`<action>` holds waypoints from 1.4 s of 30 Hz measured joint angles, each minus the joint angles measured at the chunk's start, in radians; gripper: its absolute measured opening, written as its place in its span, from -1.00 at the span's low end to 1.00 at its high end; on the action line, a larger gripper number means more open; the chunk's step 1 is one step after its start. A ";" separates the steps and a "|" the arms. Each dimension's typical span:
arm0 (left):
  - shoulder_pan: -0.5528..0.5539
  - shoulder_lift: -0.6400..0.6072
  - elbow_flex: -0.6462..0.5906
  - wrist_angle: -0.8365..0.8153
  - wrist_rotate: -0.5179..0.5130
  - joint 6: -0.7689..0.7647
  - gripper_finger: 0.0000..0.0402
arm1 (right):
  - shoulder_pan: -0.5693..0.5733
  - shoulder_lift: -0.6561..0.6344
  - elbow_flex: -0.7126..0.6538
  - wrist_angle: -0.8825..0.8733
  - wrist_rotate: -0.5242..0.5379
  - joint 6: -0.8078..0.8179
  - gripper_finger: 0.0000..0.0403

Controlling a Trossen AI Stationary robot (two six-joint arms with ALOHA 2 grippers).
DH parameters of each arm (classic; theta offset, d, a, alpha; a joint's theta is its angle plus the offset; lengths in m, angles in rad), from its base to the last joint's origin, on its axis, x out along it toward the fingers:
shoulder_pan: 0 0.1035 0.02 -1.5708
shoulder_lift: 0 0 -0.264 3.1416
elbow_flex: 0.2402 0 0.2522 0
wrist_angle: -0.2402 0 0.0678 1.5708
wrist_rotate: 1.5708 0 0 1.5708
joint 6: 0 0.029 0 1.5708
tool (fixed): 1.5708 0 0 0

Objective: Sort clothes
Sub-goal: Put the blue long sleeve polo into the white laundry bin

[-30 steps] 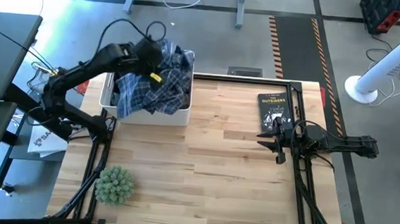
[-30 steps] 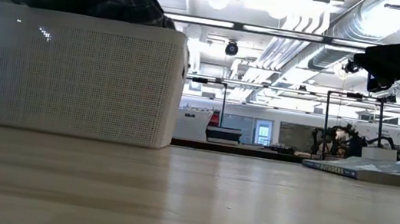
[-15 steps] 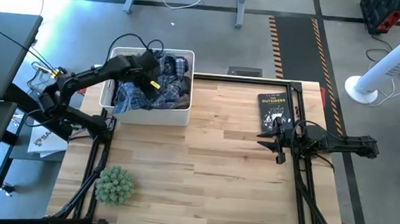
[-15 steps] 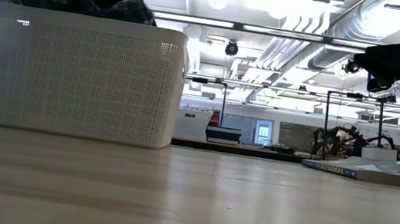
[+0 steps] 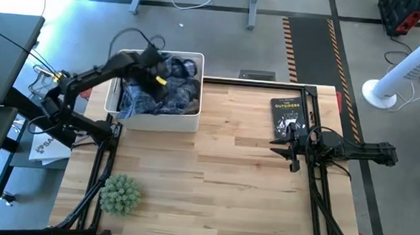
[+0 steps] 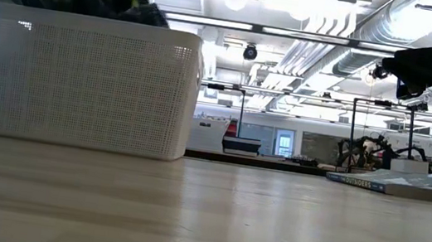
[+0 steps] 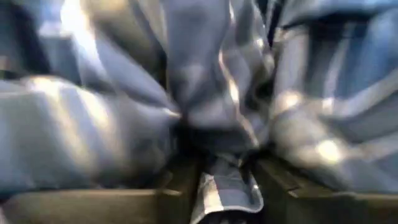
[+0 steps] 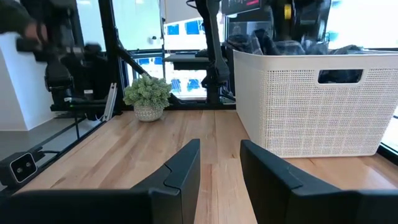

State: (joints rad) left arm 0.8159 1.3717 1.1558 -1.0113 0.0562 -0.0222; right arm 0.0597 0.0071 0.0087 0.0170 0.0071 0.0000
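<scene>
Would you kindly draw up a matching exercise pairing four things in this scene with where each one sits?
Things:
1. blue plaid shirt
2. black book
3. potted plant
4. right gripper

Places:
A. near left corner of the table
B. inside the white basket
C. flat at the far right of the table
D. above the table's right side, just nearer than the book

Pairs: 1-B, 2-C, 3-A, 4-D

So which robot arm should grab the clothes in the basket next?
Probably the left. Its gripper is already down in the white basket among the blue plaid shirt. The right gripper waits far across the table, beside the black book, jaws open.
</scene>
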 joint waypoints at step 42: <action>-0.006 -0.108 0.040 0.079 0.159 -0.170 -0.99 | 0.000 0.000 0.000 0.000 0.000 0.000 -0.44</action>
State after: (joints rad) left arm 0.8101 1.2640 1.1957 -0.9326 0.2157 -0.1922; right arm 0.0597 0.0071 0.0088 0.0170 0.0071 0.0002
